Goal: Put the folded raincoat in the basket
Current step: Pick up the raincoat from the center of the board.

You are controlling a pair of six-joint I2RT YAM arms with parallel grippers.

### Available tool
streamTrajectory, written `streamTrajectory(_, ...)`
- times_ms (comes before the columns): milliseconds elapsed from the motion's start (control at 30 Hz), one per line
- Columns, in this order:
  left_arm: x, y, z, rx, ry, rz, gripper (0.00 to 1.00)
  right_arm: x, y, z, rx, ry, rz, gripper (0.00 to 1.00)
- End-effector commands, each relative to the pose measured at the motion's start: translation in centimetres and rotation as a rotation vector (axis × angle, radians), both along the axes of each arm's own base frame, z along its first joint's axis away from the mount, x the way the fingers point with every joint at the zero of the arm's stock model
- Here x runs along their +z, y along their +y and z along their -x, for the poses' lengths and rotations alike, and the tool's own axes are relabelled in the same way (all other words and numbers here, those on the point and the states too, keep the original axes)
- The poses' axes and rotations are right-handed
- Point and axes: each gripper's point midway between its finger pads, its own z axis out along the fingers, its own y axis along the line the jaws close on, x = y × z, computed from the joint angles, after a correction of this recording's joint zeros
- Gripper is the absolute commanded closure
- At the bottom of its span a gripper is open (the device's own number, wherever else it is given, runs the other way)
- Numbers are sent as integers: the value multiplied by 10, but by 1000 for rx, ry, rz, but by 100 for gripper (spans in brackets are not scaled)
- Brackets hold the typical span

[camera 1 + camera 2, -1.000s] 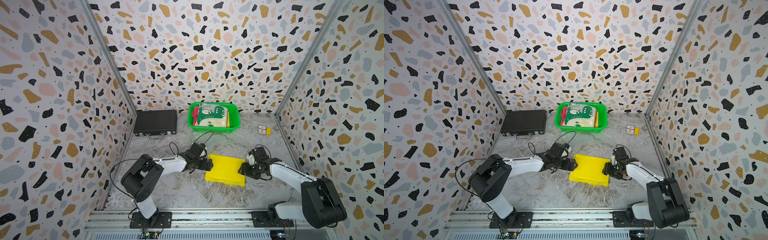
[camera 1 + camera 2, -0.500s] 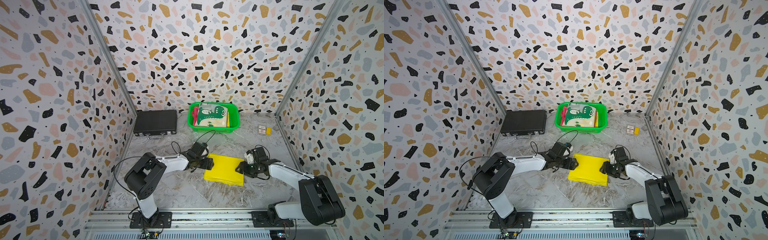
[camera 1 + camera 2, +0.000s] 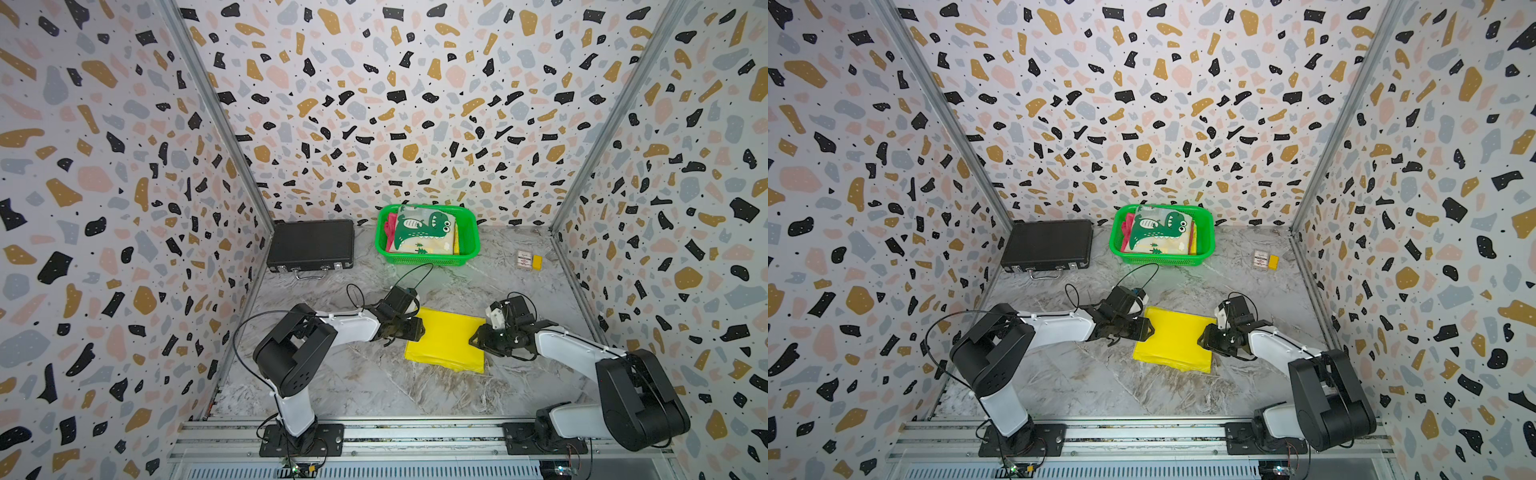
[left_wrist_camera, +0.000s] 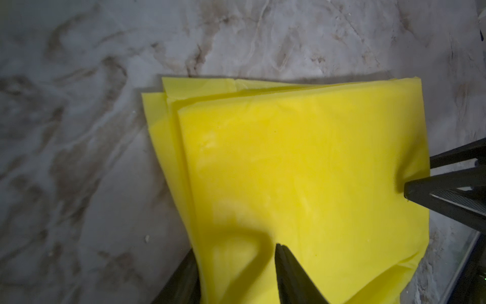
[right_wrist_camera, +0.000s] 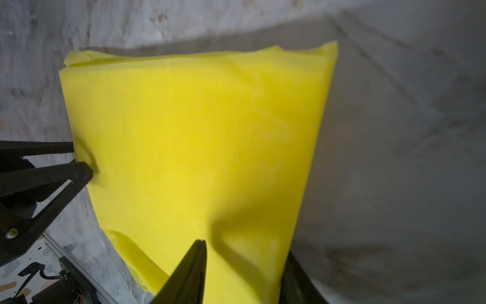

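Note:
The folded raincoat (image 3: pixel 446 345) (image 3: pixel 1173 338) is a flat yellow square lying mid-table, in front of the basket (image 3: pixel 471 232) (image 3: pixel 1208 232). The green basket stands at the back and holds a dinosaur-print folded cloth (image 3: pixel 422 232). My left gripper (image 3: pixel 417 328) (image 3: pixel 1148 328) is at the raincoat's left edge. In the left wrist view the gripper (image 4: pixel 234 252) has a ridge of yellow fabric (image 4: pixel 302 171) bunched between its jaws. My right gripper (image 3: pixel 476 338) (image 3: pixel 1203 336) pinches the opposite edge. The right wrist view shows that gripper (image 5: pixel 246 250) with the raincoat (image 5: pixel 197 131) buckled between its jaws.
A flat black case (image 3: pixel 311 245) lies at the back left against the wall. A small card with a yellow block (image 3: pixel 528 261) sits at the back right. Patterned walls close in the left, right and rear sides. Cables loop over the left arm.
Both grippers have stayed at the raincoat's side edges. Their jaws have narrowed, bunching the fabric. The raincoat has stayed on the table.

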Motion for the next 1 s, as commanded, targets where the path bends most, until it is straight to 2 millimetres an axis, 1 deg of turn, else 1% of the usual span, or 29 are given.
streamTrajectory(0,-8,2,15,-22,59,-25,69,-13,-3,21,4,78,29,63)
streamTrajectory(67,-3,0,16,-25,50,-19,78,-10,-2,21,6,69,22,71)
streamTrajectory(100,0,-1,16,-28,47,-15,86,-8,-1,21,8,63,17,77)
streamTrajectory(133,3,-2,16,-32,43,-11,97,-5,0,20,8,56,11,83)
streamTrajectory(167,5,-3,17,-34,42,-10,100,-4,0,20,8,52,12,88)
streamTrajectory(233,10,-5,16,-36,39,-5,100,0,0,20,7,39,9,99)
streamTrajectory(333,18,-7,16,-38,30,-3,100,5,-1,21,5,26,13,100)
streamTrajectory(500,29,-4,16,-25,12,-9,100,14,-3,22,11,10,20,100)
streamTrajectory(633,41,-1,16,-3,-4,4,100,27,0,20,14,-5,-2,100)
streamTrajectory(767,57,-1,16,20,-13,36,100,55,16,13,26,-28,-99,100)
streamTrajectory(867,72,-1,15,33,-33,60,100,73,16,8,35,-61,-94,100)
streamTrajectory(967,85,5,11,53,-58,38,100,88,16,3,58,-89,-79,100)
